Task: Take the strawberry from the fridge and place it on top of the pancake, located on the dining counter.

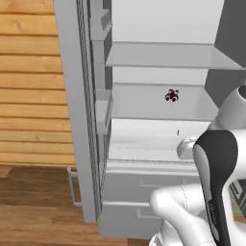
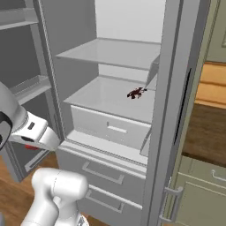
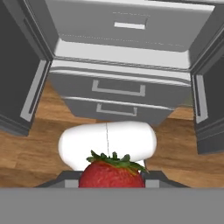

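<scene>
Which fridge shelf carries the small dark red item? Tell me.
The lower shelf, just above the white drawer, carries the dark red item; the upper shelf does not.

Fridge count
One fridge (image 1: 144, 144), both doors open; two drawers (image 3: 118, 87) below; one strawberry (image 3: 112, 174); one dark item (image 1: 172, 95) on a shelf.

No readable text, labels, brands or numbers on any surface.

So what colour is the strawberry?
Red with green leaves on the strawberry, clearest in the hand view.
</scene>
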